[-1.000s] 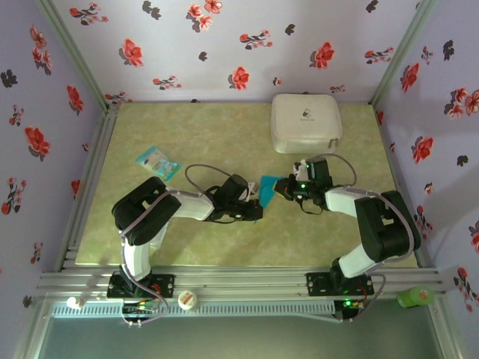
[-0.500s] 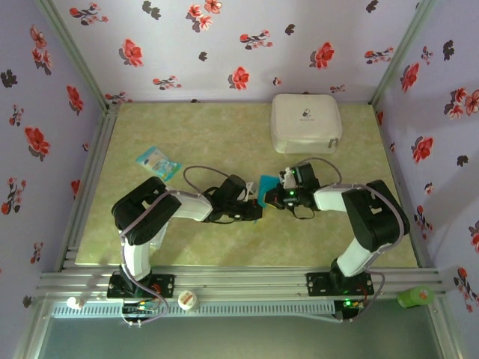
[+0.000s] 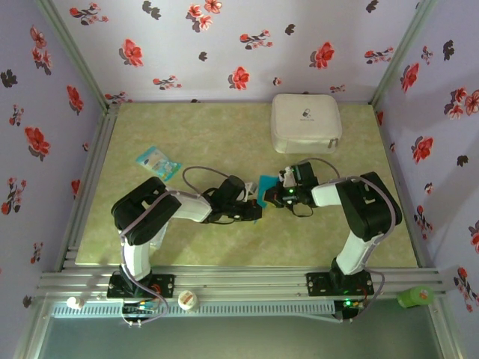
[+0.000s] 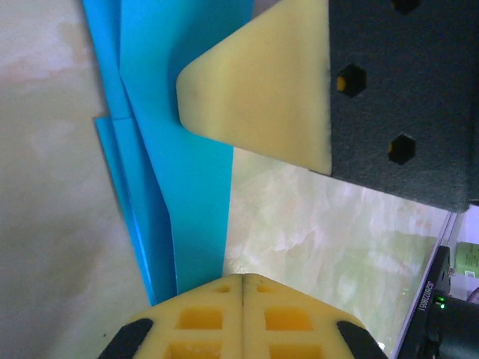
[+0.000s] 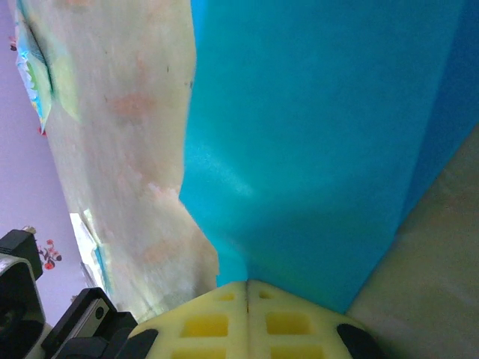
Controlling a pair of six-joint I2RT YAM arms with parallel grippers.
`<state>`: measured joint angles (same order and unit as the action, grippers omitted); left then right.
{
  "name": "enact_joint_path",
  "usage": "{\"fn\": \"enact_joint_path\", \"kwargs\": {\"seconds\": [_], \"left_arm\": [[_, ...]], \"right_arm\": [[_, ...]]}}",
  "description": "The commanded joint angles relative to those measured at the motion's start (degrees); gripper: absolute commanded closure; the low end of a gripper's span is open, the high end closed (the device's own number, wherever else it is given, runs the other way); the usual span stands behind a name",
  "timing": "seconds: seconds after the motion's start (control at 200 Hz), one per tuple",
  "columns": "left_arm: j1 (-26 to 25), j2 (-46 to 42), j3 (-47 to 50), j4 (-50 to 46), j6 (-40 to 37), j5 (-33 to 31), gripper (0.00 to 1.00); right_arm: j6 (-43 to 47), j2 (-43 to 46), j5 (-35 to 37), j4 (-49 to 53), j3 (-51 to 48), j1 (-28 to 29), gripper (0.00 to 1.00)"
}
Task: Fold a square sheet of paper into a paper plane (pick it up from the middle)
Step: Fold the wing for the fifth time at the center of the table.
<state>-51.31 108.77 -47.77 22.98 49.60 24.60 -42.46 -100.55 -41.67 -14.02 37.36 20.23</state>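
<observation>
Green marbled table (image 3: 187, 134), lilac floral walls (image 3: 224, 45). Mid-table, left gripper (image 4: 243, 280) and right gripper (image 5: 248, 284) each pinch folded teal paper (image 5: 322, 134).

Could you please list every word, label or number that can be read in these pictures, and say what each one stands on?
On the black part, left wrist view: a white vertical number string, too blurred to quote.
On the white case: a small dark logo, too small to read.
On the pale-blue packet: print too small to read.
On the teal-blue paper: no print.
</observation>
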Motion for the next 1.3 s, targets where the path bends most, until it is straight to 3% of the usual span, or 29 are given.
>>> {"fn": "enact_joint_path", "kwargs": {"seconds": [0.0, 0.355, 0.555, 0.73, 1.025, 1.295], "left_arm": [[0.6, 0.0, 2.8, -6.7, -0.5, -1.4, 1.00], [0.6, -4.9, 2.7, -5.0, -1.1, -0.9, 1.00], [0.6, -9.1, -0.2, -12.5, -3.6, -1.8, 1.00], [0.6, -12.2, 0.3, -11.4, -3.1, -2.2, 1.00], [-0.1, -3.9, -8.1, -12.9, -3.4, 2.4, 1.00], [-0.1, -0.3, -5.5, -12.6, -2.4, 1.2, 1.00]], "right_arm": [[-0.3, -2.7, 5.8, -2.1, 0.6, -1.8, 0.97], [-0.4, -2.0, 6.7, 0.7, 1.4, -2.7, 0.98], [-0.9, -2.6, 6.7, 0.6, 0.6, -2.7, 0.98], [-1.5, -2.9, 6.3, 0.0, 0.5, -2.7, 0.98], [-1.3, -2.6, 6.8, 0.9, 0.6, -2.5, 0.98], [-0.3, -2.5, 7.0, 2.5, 0.6, -2.6, 0.98]]}}
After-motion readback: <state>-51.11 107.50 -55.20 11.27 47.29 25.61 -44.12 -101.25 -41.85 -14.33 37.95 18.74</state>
